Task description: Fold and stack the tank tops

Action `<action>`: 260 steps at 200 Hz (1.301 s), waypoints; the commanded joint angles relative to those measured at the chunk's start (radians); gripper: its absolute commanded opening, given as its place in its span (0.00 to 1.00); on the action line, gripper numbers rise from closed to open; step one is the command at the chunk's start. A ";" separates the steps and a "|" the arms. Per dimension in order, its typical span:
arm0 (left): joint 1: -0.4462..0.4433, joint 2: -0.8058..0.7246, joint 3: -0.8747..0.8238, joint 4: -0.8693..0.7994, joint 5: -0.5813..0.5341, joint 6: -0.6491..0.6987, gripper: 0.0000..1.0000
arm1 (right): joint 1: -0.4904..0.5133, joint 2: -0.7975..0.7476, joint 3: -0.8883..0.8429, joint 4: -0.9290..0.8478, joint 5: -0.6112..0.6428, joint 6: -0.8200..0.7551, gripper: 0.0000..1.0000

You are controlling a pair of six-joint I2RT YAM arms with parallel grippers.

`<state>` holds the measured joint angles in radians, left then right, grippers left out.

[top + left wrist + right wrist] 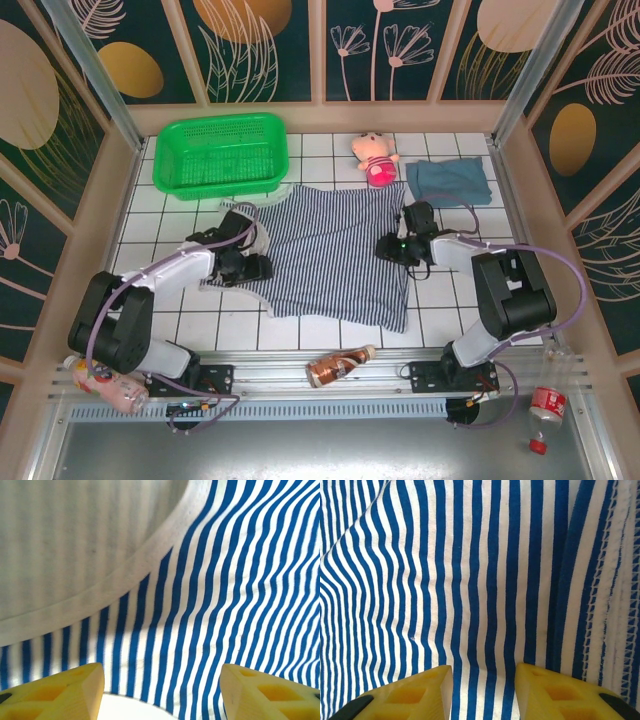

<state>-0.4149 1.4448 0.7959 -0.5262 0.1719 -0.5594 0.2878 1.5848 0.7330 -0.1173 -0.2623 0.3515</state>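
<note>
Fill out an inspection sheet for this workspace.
Surface: white tiled table.
Job's things: navy-and-white striped tank top spread at centre; dusty teal-blue tank top folded far right.
Clutter: green plastic basket and pink plush doll at far edge; brown plastic bottle on near rail.
Grippers: left gripper open at striped top's left edge; right gripper open near its right hem.
Cables: purple cables loop along both arms.
Surroundings: dark floral wall panels, metal frame.

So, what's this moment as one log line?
striped tank top spread flat | left gripper open | right gripper open | teal tank top folded
</note>
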 commanded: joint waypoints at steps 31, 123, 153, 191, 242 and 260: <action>0.082 -0.068 0.001 -0.170 -0.122 -0.002 0.64 | -0.043 -0.131 0.021 -0.134 0.045 -0.101 0.43; 0.231 -0.195 -0.084 -0.183 -0.244 -0.118 0.63 | 0.158 -0.558 -0.088 -0.552 0.128 0.277 0.49; 0.216 -0.231 -0.131 -0.112 -0.079 -0.206 0.59 | 0.186 -0.659 -0.096 -0.689 0.169 0.452 0.51; 0.039 -0.199 -0.065 -0.146 -0.052 -0.288 0.59 | 0.210 -0.674 -0.127 -0.759 0.136 0.635 0.53; -0.223 -0.228 -0.103 -0.109 0.002 -0.493 0.59 | 0.244 -0.698 -0.214 -0.793 0.088 0.798 0.52; -0.292 -0.228 -0.142 -0.086 0.012 -0.547 0.59 | 0.254 -0.696 -0.246 -0.783 0.062 0.848 0.51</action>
<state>-0.6380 1.2316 0.7036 -0.6357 0.1474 -0.9771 0.5259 0.9009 0.5282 -0.8677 -0.1658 1.0786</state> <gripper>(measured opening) 0.596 0.519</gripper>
